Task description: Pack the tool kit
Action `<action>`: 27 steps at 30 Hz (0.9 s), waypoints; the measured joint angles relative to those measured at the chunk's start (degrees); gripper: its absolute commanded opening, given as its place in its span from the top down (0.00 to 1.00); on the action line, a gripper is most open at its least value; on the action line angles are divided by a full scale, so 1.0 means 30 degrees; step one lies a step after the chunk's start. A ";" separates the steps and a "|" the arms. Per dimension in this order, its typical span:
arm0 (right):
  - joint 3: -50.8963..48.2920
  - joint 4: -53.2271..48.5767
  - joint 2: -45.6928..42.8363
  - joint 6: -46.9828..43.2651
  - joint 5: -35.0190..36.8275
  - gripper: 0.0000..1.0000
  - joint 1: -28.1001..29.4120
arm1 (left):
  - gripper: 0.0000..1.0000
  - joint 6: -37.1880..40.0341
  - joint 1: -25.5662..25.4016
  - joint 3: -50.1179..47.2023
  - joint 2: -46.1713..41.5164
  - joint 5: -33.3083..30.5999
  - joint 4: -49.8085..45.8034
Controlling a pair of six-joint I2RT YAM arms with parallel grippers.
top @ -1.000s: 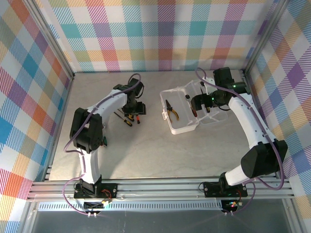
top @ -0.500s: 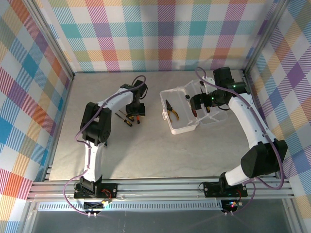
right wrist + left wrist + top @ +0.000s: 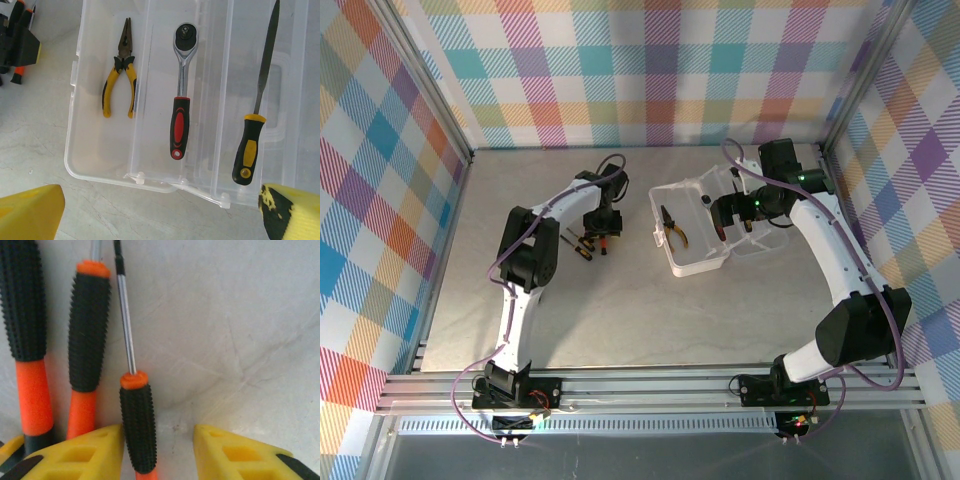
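Observation:
The tool kit's translucent case (image 3: 700,262) lies open right of centre, its rim (image 3: 75,150) near me in the right wrist view. Inside lie yellow-handled pliers (image 3: 120,85), a red-and-black ratchet (image 3: 181,100) and a yellow-and-black file (image 3: 255,115). Three orange-and-black screwdrivers (image 3: 582,243) lie on the table left of the case. My left gripper (image 3: 158,440) is low over them, its jaws astride the smallest screwdriver (image 3: 137,430). The left finger (image 3: 95,450) touches the handle; the right finger (image 3: 230,455) stands apart from it. My right gripper (image 3: 160,215) hovers open above the case, holding nothing.
The case's lid (image 3: 287,100) with its moulded handle lies flat to the right of the tray. Checked walls with metal posts close in the table (image 3: 620,320) on three sides. Bare tabletop stretches in front of the case and the screwdrivers.
The left gripper's fingers have drawn closer together around the small screwdriver, and the left arm's elbow has swung rightwards. The right arm has not moved.

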 measured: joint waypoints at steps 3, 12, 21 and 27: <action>0.0000 0.0000 0.0044 0.0000 0.0000 0.01 0.0000 | 0.71 0.0007 0.0000 0.0342 0.0182 0.0051 -0.0102; 0.0000 -0.0007 0.0240 0.0000 -0.0007 0.01 0.0000 | 0.93 0.0073 -0.0029 0.0444 0.0255 0.0117 -0.0175; 0.0000 -0.0007 0.0240 0.0000 -0.0015 0.01 0.0000 | 1.00 0.0073 -0.0058 -0.0087 -0.0175 0.0204 0.0182; 0.0000 -0.0015 0.0117 0.0000 -0.0532 0.01 0.0000 | 1.00 0.0138 -0.0255 -0.0707 -0.1100 0.1384 0.0022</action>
